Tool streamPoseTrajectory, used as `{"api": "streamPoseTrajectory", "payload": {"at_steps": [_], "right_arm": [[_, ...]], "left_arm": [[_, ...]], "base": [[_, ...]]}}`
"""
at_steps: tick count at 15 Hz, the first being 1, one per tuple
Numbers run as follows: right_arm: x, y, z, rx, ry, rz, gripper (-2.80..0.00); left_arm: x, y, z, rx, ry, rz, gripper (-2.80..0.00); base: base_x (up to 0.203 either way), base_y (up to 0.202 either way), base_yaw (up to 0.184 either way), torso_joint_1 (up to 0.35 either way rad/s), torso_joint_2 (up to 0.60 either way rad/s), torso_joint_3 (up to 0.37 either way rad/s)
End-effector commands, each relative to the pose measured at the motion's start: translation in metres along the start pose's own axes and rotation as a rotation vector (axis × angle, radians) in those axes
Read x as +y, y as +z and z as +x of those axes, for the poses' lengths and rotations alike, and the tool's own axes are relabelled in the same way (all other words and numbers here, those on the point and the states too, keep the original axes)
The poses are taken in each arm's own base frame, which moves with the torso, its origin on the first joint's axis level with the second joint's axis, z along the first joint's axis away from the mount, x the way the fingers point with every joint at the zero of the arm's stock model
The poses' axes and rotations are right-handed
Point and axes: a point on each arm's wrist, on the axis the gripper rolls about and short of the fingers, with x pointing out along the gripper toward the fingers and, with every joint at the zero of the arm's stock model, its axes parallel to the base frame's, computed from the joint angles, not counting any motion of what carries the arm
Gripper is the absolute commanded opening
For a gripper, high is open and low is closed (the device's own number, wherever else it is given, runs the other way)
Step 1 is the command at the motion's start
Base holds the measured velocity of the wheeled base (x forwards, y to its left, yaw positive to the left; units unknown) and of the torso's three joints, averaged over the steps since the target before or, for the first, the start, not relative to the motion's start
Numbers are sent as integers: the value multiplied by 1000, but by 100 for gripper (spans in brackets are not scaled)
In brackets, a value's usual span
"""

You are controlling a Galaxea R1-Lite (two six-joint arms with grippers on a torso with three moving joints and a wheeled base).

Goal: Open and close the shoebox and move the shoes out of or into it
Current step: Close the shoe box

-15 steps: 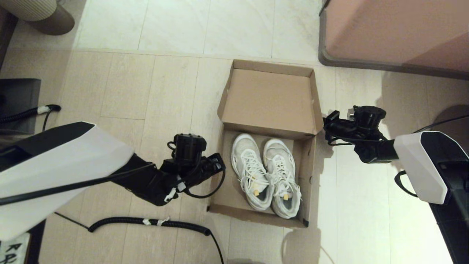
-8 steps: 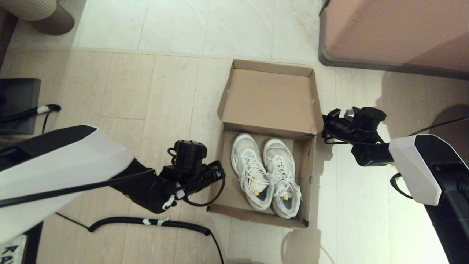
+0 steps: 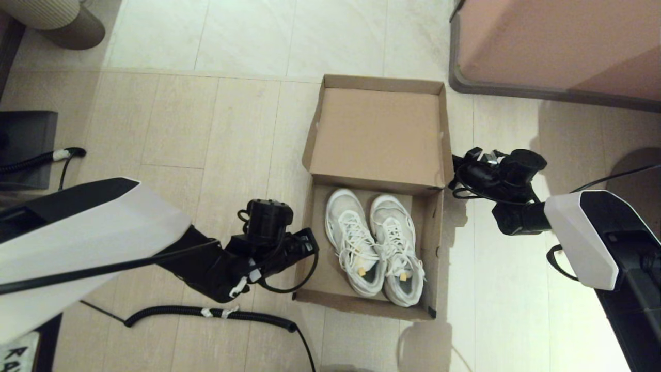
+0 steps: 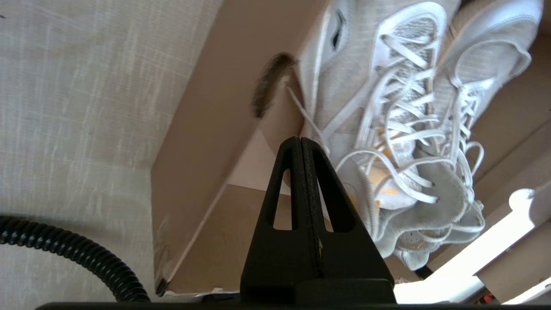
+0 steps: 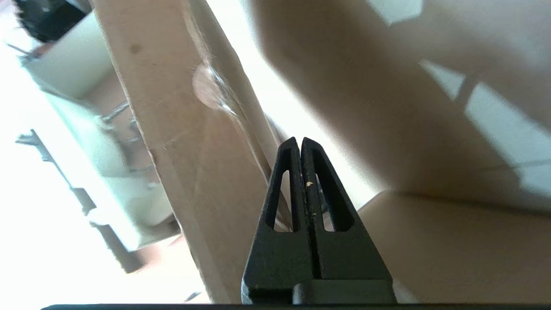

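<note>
The brown cardboard shoebox [image 3: 431, 243] lies open on the floor, its hinged lid [image 3: 377, 134] leaning back on the far side. Both white lace-up shoes [image 3: 374, 248] sit side by side inside, toes toward the lid. My right gripper [image 3: 455, 171] is shut with nothing between its fingers, its tip against the lid's right edge [image 5: 172, 107]. My left gripper [image 3: 312, 243] is also shut and empty, just outside the box's left wall [image 4: 202, 129]. In the left wrist view the gripper [image 4: 300, 138] points at the nearer shoe [image 4: 379, 107]. The right gripper [image 5: 300, 140] shows beside the cardboard.
A big pinkish-brown furniture block [image 3: 557, 46] with a grey base stands at the far right, close behind the lid. A coiled black cable [image 3: 206, 312] lies on the floor near my left arm. A ribbed round object [image 3: 57, 20] and a dark box [image 3: 26, 144] are at the left.
The lid has swung further back, its far edge now higher in the head view. My right gripper followed its right edge a little inward. The left arm shifted slightly toward me.
</note>
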Motion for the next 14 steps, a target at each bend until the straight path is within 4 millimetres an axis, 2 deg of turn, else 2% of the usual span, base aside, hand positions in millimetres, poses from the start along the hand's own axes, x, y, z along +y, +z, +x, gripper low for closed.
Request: {"api": "streamPoseTrajectory", "payload": {"at_steps": [1, 9, 14], "right_arm": [[4, -1, 0, 20, 32, 29, -280], [18, -11, -4, 234, 127, 87, -280], [25, -16, -6, 357, 114, 55, -280]], "left_arm": [[1, -2, 3, 4, 4, -3, -280], [2, -6, 9, 13, 5, -2, -280], [-2, -12, 13, 23, -3, 4, -280]], "base": [[0, 0, 0, 0, 0, 0], [0, 0, 0, 0, 0, 0], [0, 0, 0, 0, 0, 0]]}}
